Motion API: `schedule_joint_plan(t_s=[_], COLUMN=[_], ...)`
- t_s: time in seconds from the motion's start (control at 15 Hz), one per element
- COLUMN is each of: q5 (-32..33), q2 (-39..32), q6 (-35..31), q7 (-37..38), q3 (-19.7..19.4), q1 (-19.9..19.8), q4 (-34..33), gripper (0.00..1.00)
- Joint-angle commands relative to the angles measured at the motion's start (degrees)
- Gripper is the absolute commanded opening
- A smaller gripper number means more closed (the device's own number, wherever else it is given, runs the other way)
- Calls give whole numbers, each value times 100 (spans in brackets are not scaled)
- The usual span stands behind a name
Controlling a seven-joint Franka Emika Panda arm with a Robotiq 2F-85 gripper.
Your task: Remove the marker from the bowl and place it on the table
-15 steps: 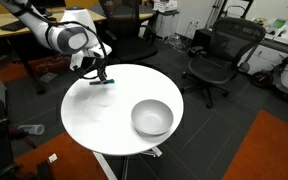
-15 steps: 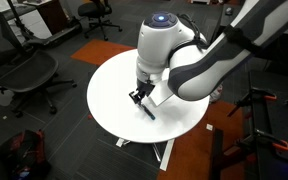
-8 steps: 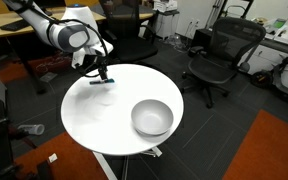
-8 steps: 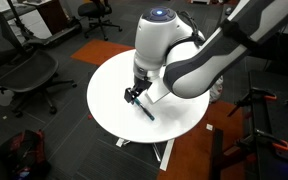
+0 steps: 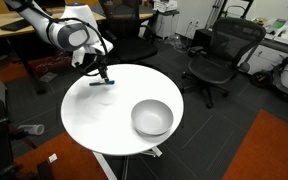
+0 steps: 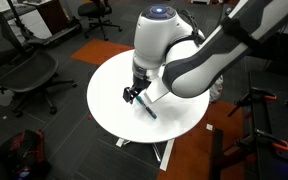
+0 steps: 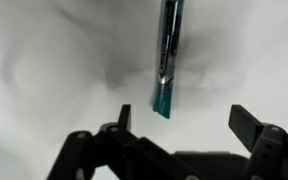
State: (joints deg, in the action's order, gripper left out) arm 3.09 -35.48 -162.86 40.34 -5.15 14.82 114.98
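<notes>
On the white table (image 5: 89,125), well apart from the empty white bowl (image 5: 152,117), the teal marker (image 7: 169,55) lies flat. My gripper (image 7: 182,118) hangs just above it, its fingers (image 7: 246,122) spread wide with nothing between them. Compared with a second ago, the gripper has risen slightly off the marker, which has not moved. I judge the placement done; only pulling the arm clear remains.

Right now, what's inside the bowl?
Nothing shows inside the bowl; its near wall hides a little of the bottom. The marker lies out on the table, below the open gripper.
</notes>
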Motion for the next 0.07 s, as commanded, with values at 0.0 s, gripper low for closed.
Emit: schedule_joint_plan(t_s=[0.0], q5=[-170], q2=[-2], q6=[4], q7=[-133], q3=[-89], q1=[95], q4=[0], gripper=[100])
